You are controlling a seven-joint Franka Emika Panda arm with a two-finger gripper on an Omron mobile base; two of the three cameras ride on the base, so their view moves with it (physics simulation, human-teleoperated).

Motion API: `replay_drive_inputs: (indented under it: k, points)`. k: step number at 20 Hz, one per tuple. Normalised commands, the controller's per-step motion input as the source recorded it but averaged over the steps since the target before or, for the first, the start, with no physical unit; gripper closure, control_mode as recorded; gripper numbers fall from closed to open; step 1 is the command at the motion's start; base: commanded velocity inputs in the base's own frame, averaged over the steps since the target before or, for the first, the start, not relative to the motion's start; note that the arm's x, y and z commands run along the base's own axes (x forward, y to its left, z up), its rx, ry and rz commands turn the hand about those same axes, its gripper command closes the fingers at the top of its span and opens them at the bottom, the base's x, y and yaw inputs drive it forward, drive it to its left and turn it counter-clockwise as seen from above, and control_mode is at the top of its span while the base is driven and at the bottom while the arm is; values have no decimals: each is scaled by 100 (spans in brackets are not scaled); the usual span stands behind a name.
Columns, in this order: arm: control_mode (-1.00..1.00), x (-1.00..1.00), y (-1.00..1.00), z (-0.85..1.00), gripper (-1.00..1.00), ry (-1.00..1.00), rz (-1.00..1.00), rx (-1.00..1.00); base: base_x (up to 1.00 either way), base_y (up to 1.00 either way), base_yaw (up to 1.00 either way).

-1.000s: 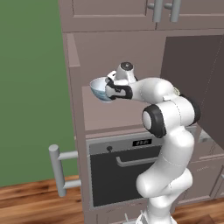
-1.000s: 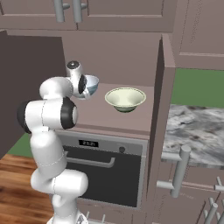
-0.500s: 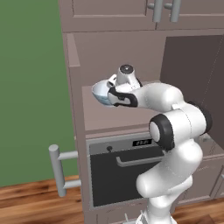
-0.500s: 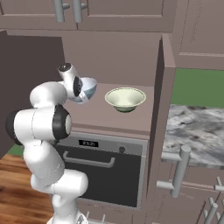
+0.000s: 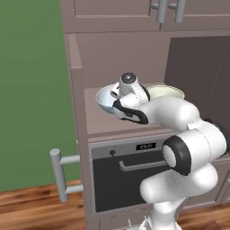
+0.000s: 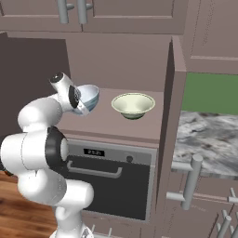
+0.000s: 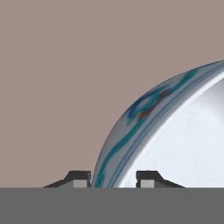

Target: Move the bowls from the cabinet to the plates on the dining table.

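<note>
My gripper (image 7: 113, 179) is shut on the rim of the white, blue-tinted bowl (image 7: 175, 131), one finger inside it and one outside. That bowl (image 5: 104, 98) hangs tilted just above the cabinet (image 5: 117, 54) shelf, at the left of the opening, with the gripper (image 5: 114, 103) at its near side. From the right base the same bowl (image 6: 89, 96) and gripper (image 6: 80, 103) show left of the pale cream-green bowl (image 6: 133, 105). This second bowl (image 5: 167, 92) stands upright on the shelf. A corner of the marble kitchen counter (image 6: 209, 139) lies to the right. The plates are out of view.
The cabinet's open door (image 6: 169, 121) stands edge-on between the shelf and the counter, with a grey bar handle (image 6: 190, 179) low down. Another open door with a handle (image 5: 60, 175) is at the left. A dark oven front (image 6: 111, 181) sits under the shelf.
The arm's elbow has swung outward and lower and the hand has turned. The white bowl stays in the grip and has sunk slightly, nearly in place.
</note>
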Motion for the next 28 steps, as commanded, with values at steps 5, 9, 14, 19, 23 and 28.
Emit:
replay_drive_inputs:
  k: [5,9,14,19,23,28]
  points:
    - [-100,-57,0,0,100,-2,0,-3,0,0,0]
    - [-100,-46,-6,0,100,0,0,0,0,0,0]
    - [-100,-50,-11,0,100,-2,-2,0,0,0,0]
    - [-100,-55,-18,5,100,-2,-3,0,0,0,0]
    - [-100,-47,-17,28,100,0,-5,0,0,0,0]
    - [-100,-31,-9,42,100,0,-7,0,0,0,0]
